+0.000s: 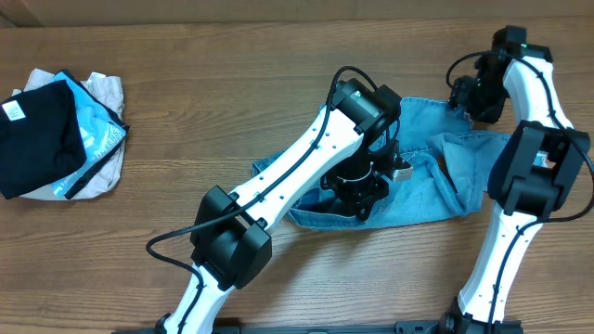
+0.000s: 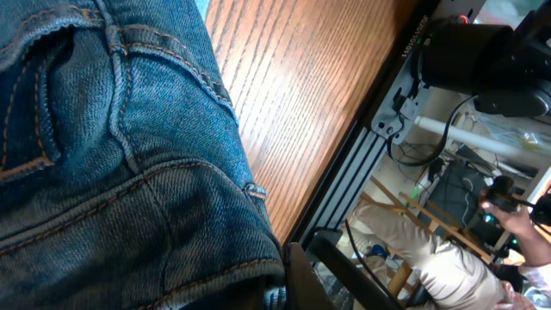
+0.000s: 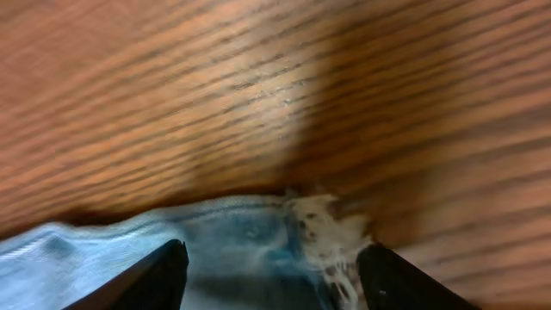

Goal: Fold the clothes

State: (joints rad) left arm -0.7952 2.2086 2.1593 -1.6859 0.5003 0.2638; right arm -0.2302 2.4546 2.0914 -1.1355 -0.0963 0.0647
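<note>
The left gripper (image 1: 365,190) was raised over the jeans (image 1: 422,199), probably to hold the pocket end for a fold; denim filled its wrist view, so I cannot tell whether its jaws were clenched; beyond it, the right gripper (image 3: 275,274) sat at the far leg end, jaws released and spread either side of the frayed hem (image 3: 331,237), seemingly ready to pinch it off the surface (image 1: 232,74); a black garment (image 1: 37,139) lay well apart from both.

White arms (image 1: 306,158) carry black joints (image 1: 232,243), black cables (image 1: 345,70) and a black right gripper (image 3: 275,275).
</note>
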